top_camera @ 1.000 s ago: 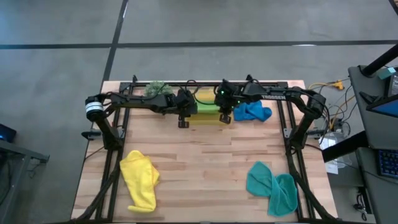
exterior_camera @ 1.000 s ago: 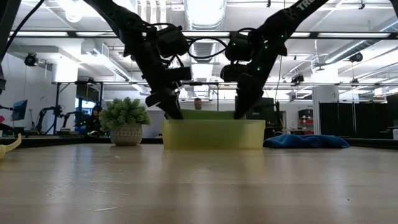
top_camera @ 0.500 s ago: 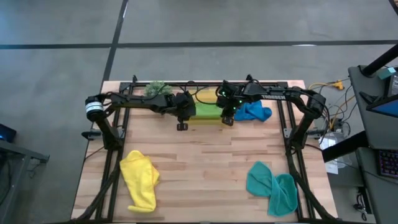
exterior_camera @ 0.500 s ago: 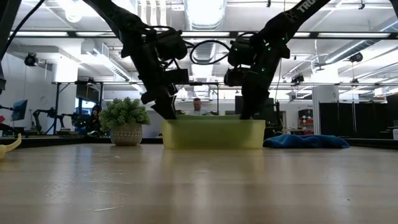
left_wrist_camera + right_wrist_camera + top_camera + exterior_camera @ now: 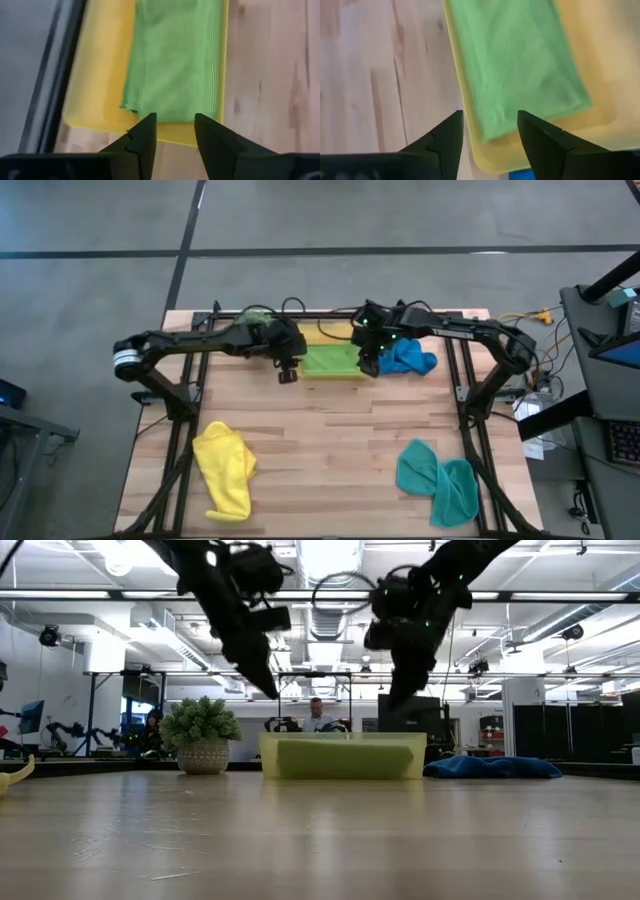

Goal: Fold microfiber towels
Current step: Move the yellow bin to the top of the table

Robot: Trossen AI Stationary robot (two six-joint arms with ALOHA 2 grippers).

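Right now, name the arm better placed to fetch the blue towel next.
Right, probably. The right gripper hangs open at the tray's end, just beside the blue towel. The left gripper, also open, is at the tray's far end, with the folded green towel between.

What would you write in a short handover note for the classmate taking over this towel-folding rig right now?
Left gripper: open, empty, raised by the tray's left end.
Right gripper: open, empty, raised by its right end.
Done: lime green towel lies folded flat in the yellow tray.
Left: blue towel crumpled right of the tray; yellow towel bunched at front left; teal towel bunched at front right.
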